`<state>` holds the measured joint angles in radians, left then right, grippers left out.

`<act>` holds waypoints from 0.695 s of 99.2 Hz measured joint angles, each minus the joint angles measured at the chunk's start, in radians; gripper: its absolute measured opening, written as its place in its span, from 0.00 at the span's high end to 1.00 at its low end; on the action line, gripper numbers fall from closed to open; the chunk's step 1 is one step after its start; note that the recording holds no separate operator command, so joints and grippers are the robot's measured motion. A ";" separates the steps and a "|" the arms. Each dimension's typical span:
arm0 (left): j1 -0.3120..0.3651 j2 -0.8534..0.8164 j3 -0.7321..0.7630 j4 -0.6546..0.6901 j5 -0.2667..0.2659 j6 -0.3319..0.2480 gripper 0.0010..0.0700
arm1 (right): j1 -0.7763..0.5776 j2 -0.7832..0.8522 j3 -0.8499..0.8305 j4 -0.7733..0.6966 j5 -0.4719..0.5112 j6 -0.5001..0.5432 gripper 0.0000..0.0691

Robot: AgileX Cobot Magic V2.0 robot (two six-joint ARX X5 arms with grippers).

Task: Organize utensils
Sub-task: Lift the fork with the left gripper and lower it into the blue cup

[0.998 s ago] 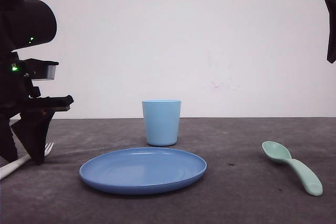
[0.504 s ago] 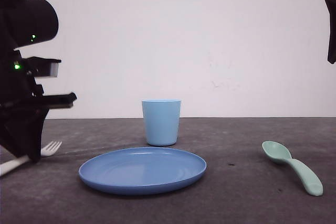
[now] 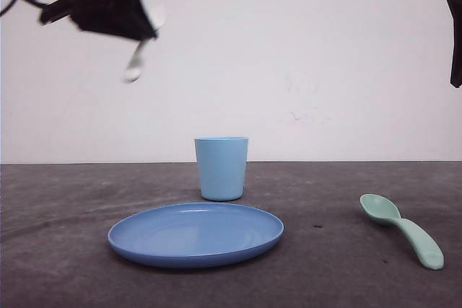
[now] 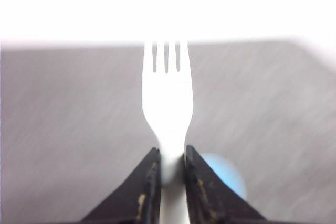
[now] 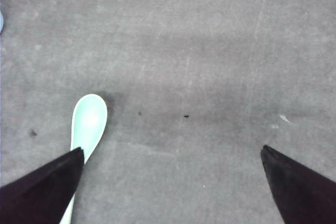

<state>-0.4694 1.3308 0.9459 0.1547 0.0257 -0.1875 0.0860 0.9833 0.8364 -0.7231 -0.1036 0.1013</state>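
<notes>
1. Left wrist view shows the left gripper (image 4: 171,174) pinching the handle of the white fork (image 4: 167,103), its tines pointing away from the fingers.
2. Seen from the front, this gripper (image 3: 137,30) is high above the table (image 3: 58,250), to the left of the blue cup (image 3: 221,168) and blue plate (image 3: 195,234).
3. The right gripper (image 5: 170,177) is spread wide above the table, and the mint-green spoon (image 5: 86,129) lies beside one finger (image 5: 39,192), not held.

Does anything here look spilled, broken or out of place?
Nothing looks spilled or broken. The cup stands upright behind the plate, and the spoon lies alone on the table. The one unusual sight is the fork, gripped by the left gripper high in the air.
</notes>
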 joint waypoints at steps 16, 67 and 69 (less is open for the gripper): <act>-0.031 0.097 0.000 0.192 0.004 0.000 0.95 | 0.000 0.000 0.000 0.000 0.000 0.000 0.02; -0.070 0.452 0.000 0.668 0.005 0.000 0.95 | 0.000 0.000 0.000 0.000 -0.001 0.000 0.02; -0.071 0.462 0.000 0.679 0.005 0.000 0.95 | 0.000 0.000 0.000 0.000 -0.001 0.000 0.02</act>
<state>-0.5400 1.7927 0.9455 0.8333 0.0303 -0.1879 0.0860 0.9833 0.8364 -0.7235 -0.1047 0.1017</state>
